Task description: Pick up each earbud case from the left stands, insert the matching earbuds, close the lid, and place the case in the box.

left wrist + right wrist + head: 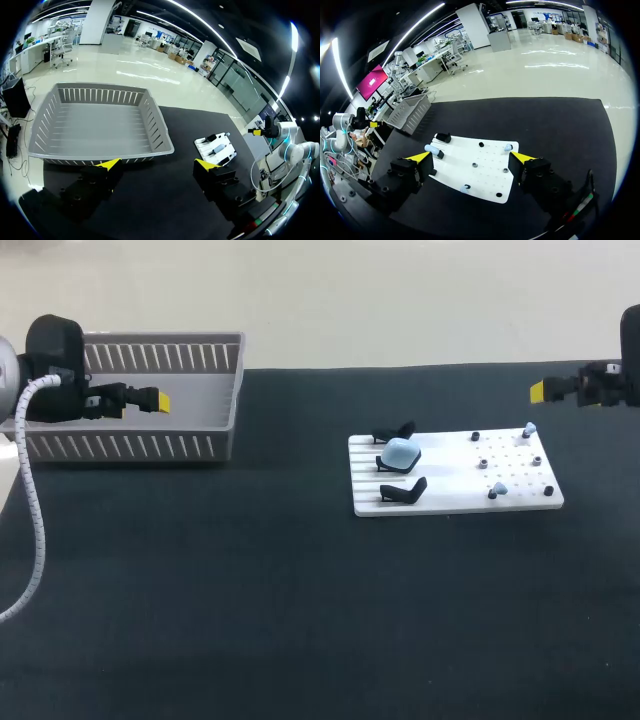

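One flat white plastic board [450, 502] is lying right of centre on the dark desk [250, 590], carrying three black stands along its left side. A rounded pale-blue earbud case [400, 453] is sitting on the middle one, between the front stand [403, 491] and the back stand [395, 432]. Two small pale-blue earbuds are perching on pegs on the board's right half, one near the front [499, 489], one at the far corner [529, 428]. Farther back on the left, a grey slatted plastic basket [130, 447] is sitting at the desk's edge. The left jaws, tipped with yellow fingertips [112, 163], are hanging by the basket, released and gripping nothing. The right jaws, with matching fingertips [422, 156], are hovering beyond the board's far right corner, likewise spread wide and holding nothing.
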